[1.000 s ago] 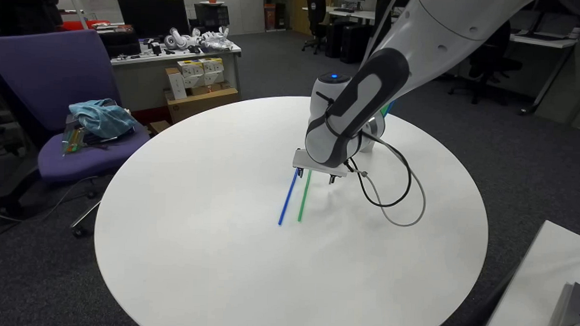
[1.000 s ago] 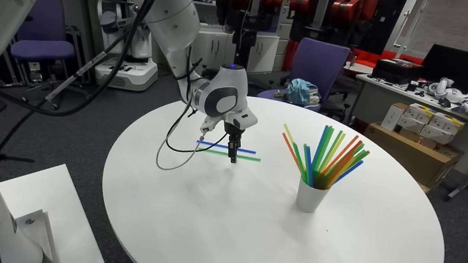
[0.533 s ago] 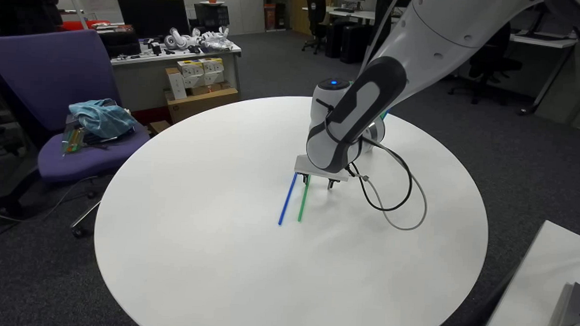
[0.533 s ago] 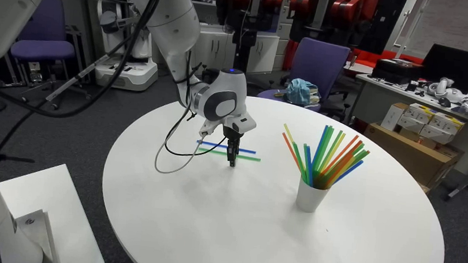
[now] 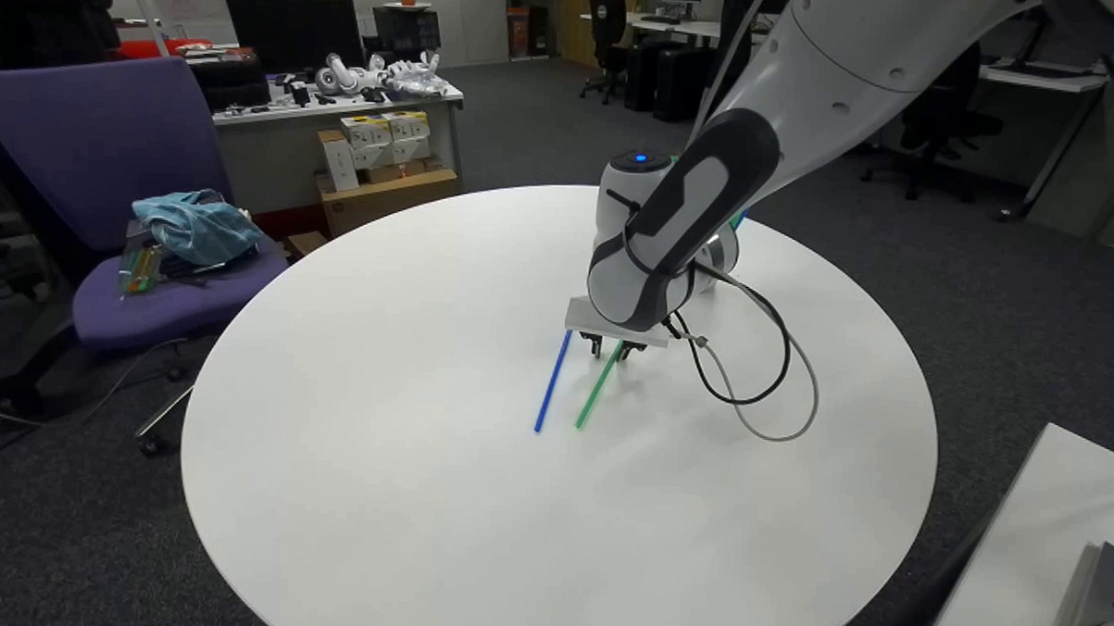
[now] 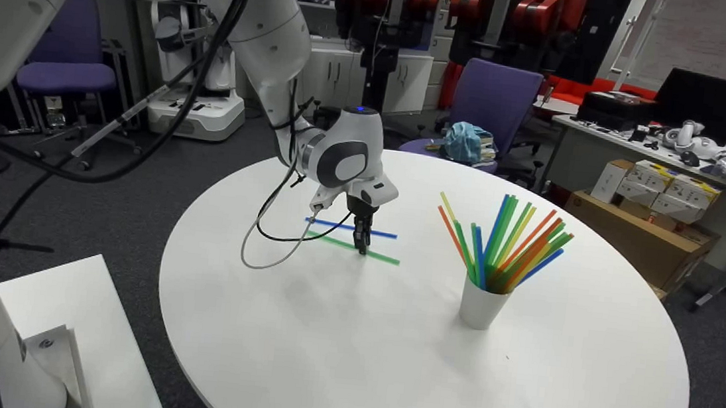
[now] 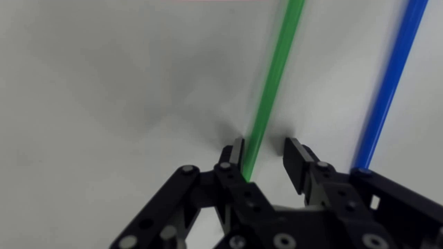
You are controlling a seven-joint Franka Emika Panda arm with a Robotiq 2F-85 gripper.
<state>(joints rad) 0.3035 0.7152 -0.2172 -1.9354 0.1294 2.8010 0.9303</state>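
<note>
Plainly, the green straw (image 7: 271, 86) lies between the jaws, which stand partly apart, clamped on nothing. In the wrist view it runs close against one pad (image 7: 238, 150), perhaps touching, with a gap to the other pad (image 7: 293, 162). Its long axis lies crosswise to the way the jaws close, leaning somewhat, so both pads face its sides. It lies on the white counter (image 6: 321, 360), and in an exterior view one end points roughly toward the cup (image 6: 481, 309) of mixed straws (image 6: 496, 270), which stands well apart from it. The blue straw (image 7: 390, 84) is beside it, outside the jaws, beyond that other pad. Its axis is nearly parallel; in an exterior view the pair sit closest at the ends away from the cup.
</note>
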